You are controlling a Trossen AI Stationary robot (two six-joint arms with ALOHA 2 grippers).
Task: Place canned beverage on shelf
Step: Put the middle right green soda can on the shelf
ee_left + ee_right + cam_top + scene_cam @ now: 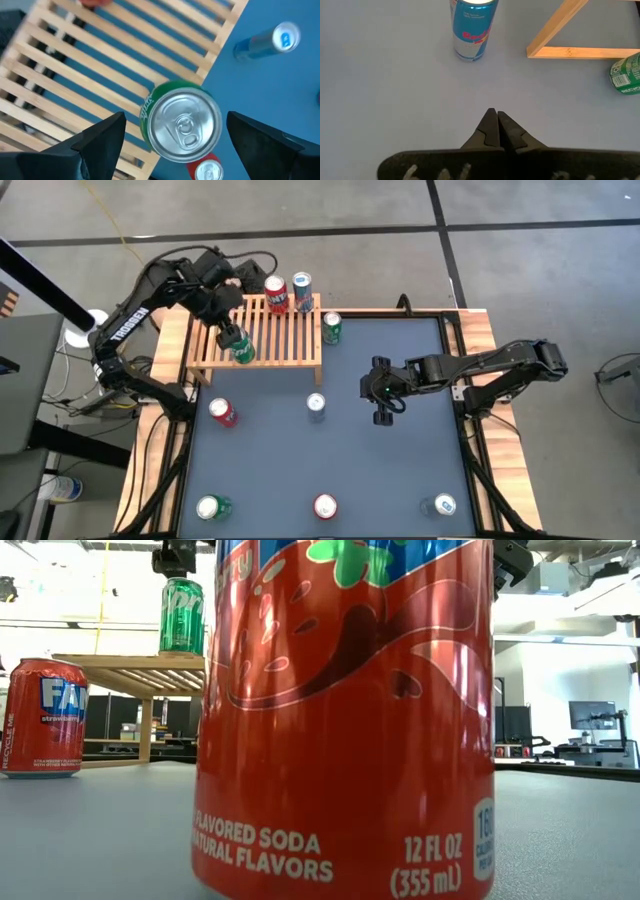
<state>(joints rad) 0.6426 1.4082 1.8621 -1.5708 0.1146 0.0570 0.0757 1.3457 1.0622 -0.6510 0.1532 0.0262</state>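
Left gripper (233,338) hangs over the shelf (290,340) with its fingers spread to either side of a green can (242,351). In the left wrist view both fingers (100,137) stand clear of the can's sides, with gaps showing, so the can looks let go rather than gripped. The can stands upright on the slats close to the shelf's front edge, toward the left end.

Two other cans are already on the shelf at its back: a red can (276,293) and a blue can (301,288), side by side. That makes three up, as far as I can judge. Still on the table (400,470) are a second green can (332,327) just beside the shelf's right end, a slim can (316,405) in front of the shelf, a red can at the left (222,412), and three more along the near edge, so most of the work is left.

Right gripper (384,397) waits low over the middle of the table, fingers pressed together and holding nothing.

Room to move: the green can sits near the shelf's lip, so a straight upward lift looks safest, to avoid nudging it off. The front centre and front right of the slats are free for more cans.
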